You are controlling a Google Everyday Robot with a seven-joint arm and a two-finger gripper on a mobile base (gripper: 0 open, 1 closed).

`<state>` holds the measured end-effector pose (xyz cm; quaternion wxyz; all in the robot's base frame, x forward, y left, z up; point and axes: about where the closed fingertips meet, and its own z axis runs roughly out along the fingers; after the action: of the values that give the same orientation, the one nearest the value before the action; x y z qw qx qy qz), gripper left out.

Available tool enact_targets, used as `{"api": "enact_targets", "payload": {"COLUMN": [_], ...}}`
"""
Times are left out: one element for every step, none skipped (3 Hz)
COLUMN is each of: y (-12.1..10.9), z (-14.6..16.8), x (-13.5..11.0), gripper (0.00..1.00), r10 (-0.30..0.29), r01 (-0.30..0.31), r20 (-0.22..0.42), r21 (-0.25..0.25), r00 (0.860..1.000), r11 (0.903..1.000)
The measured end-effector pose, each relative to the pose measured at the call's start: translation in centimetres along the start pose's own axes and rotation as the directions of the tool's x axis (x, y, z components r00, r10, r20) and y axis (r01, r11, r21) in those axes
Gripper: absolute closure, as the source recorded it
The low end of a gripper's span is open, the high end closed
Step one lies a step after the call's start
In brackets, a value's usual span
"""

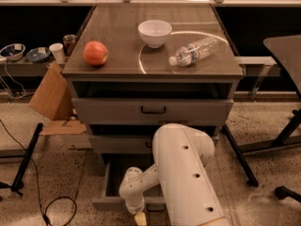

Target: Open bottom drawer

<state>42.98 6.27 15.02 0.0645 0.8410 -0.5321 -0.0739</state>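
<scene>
**Item:** bottom drawer, lowest of 3 grey fronts in cabinet.
**Location:** at cabinet's foot, projecting fwd from the carcass. Dark open interior shows behind its front, below the mid drawer.
**Orientation:** front faces out of cabinet, twd camera. Long axis runs side to side across cabinet's width; slide axis is front-to-back. Handle visible just right of the pincer.
**Pincer**: just in front of the drawer front at cabinet's base, near centre, pointing down. Spread or pressed together: cannot tell.
**Progress (est.):** drawer stands well out, so the pull looks mostly done. Left: perhaps a little more travel, then withdraw.
**Also on cabinet's top surface:** apple left, bowl centre-rear, bottle lying on its side, right.
</scene>
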Motion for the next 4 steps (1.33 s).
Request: {"api": "enact_targets", "payload": {"y": [-0.1, 3.4, 3.3, 3.5], "z": [-0.3, 0.5, 0.1, 0.1], "x": [0.0, 2.5, 2.1, 2.5], "gripper": [0.0, 0.0, 0.0, 0.0], "r10": [0.0, 0.028, 0.028, 0.042], "r01": [0.0, -0.027, -0.027, -0.039], "r20": [0.0, 0.02, 0.02, 0.031], "r21": [0.0, -0.075, -0.075, -0.089], "r00": [1.0, 0.999, 0.999, 0.999], "r11": [1.0, 0.9968, 0.9968, 0.9953]}}
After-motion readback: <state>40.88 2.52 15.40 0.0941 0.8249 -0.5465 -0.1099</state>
